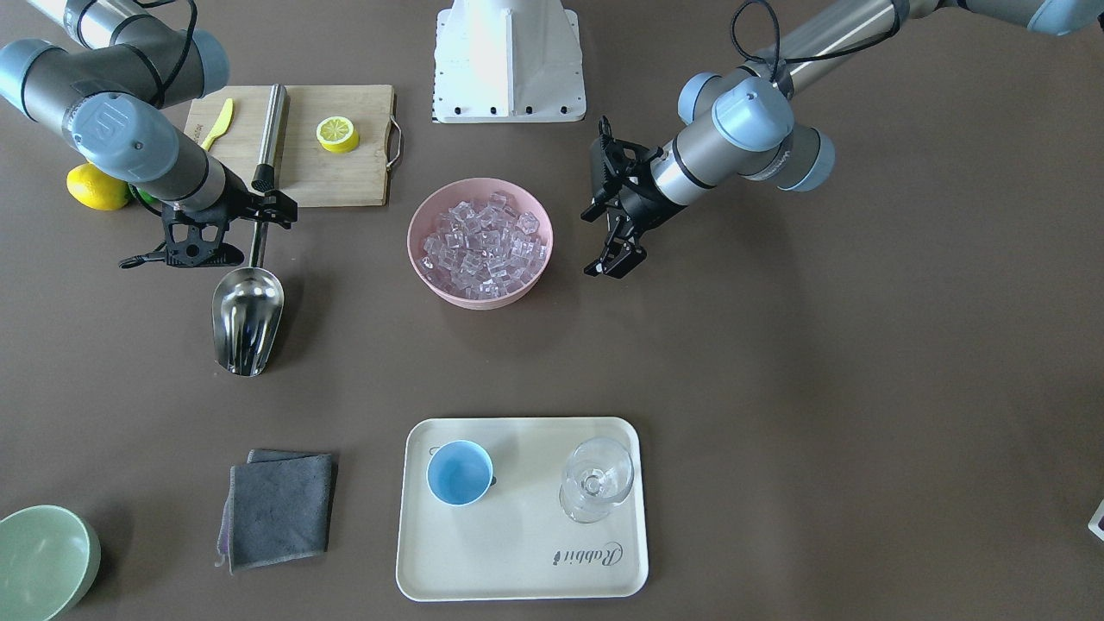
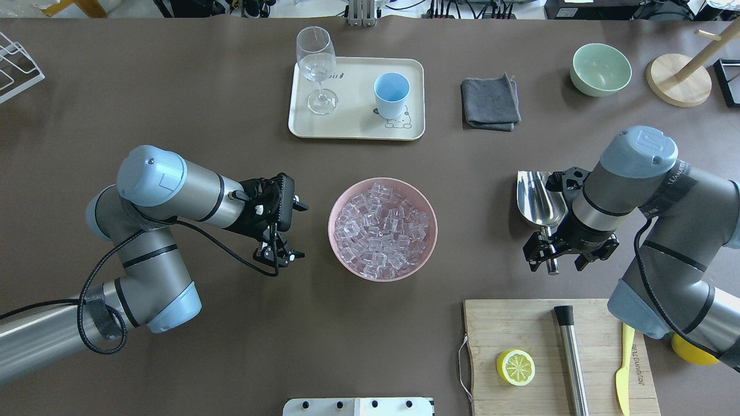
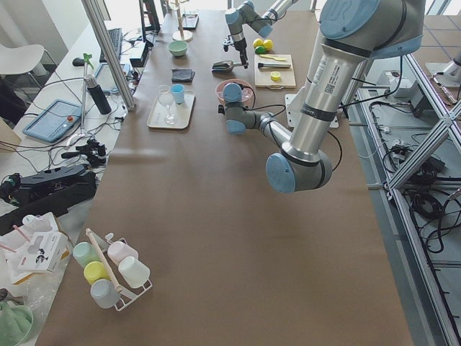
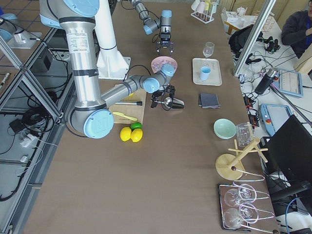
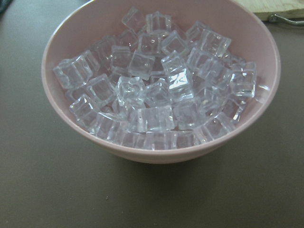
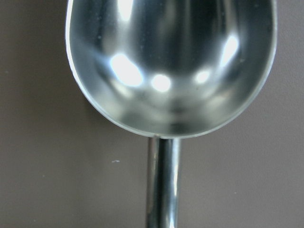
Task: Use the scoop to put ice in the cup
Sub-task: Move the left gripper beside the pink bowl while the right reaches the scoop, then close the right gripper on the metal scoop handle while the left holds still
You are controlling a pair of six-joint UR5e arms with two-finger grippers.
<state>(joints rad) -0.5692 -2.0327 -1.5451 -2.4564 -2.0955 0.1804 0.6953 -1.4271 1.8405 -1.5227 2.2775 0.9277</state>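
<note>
Hovering over the handle of the scoop (image 2: 540, 199), the right pincer (image 2: 555, 260) is spread wide, with the scoop lying on the surface (image 2: 173, 86). The left pincer (image 2: 278, 254) gapes too, beside the pink bowl (image 2: 333, 231) of ice (image 2: 383, 228), and the cup (image 2: 391, 92) sits on the tray (image 2: 352, 124)

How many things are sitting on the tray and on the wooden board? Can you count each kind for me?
light-blue cup: 1
wine glass: 1
lemon half: 1
steel cylinder: 1
yellow knife: 1
Total: 5
</note>
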